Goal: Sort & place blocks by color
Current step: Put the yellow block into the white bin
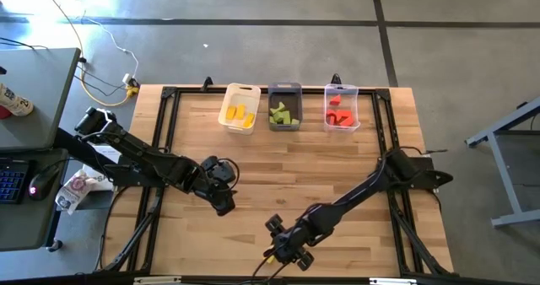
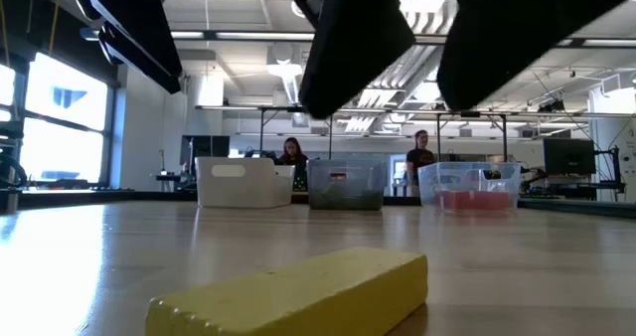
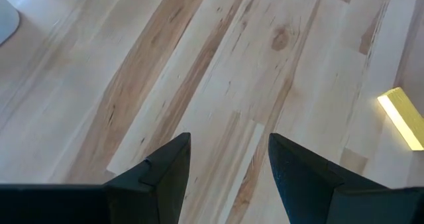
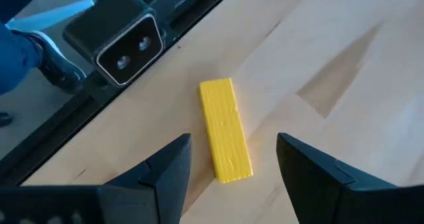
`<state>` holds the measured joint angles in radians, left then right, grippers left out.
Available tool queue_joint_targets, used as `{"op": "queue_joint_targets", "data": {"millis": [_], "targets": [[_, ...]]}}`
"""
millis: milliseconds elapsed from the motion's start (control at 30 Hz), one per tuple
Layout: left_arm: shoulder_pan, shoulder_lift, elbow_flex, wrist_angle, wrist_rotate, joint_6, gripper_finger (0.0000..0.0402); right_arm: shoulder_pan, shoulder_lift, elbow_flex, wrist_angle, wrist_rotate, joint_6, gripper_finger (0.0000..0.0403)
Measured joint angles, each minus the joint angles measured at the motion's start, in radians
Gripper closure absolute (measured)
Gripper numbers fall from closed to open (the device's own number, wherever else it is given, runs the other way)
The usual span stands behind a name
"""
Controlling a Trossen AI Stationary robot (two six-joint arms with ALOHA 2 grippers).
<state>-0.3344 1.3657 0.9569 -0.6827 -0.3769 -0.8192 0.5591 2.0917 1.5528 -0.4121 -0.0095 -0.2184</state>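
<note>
One yellow rectangular block [image 4: 225, 130] lies flat on the table close to its near edge, large in the low view [image 2: 298, 294]. My right gripper [image 4: 232, 142] hovers open above it, a finger on either side, touching nothing. In the high view this gripper [image 1: 287, 244] hides most of the block. My left gripper [image 3: 228, 141] is open over bare wood left of centre [image 1: 224, 196], and the yellow block [image 3: 404, 118] shows off to its side. Other yellow blocks [image 1: 239, 115], green blocks [image 1: 283, 114] and red blocks [image 1: 339, 116] lie in three bins at the far edge.
A white bin [image 1: 228, 99], a grey bin [image 1: 272, 95] and a clear bin [image 1: 354, 99] stand in a row along the far edge. The low camera [image 4: 122, 45] sits on the table's near rail by the yellow block. Bare wood lies between the bins and the grippers.
</note>
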Motion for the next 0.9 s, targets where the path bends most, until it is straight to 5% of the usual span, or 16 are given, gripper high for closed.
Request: {"op": "queue_joint_targets", "data": {"millis": [900], "targets": [[0.000, 0.000, 0.000, 0.000, 0.000, 0.000, 0.0213, -0.056, 0.098, 0.000, 0.058, -0.095, -0.008, 0.0195]]}}
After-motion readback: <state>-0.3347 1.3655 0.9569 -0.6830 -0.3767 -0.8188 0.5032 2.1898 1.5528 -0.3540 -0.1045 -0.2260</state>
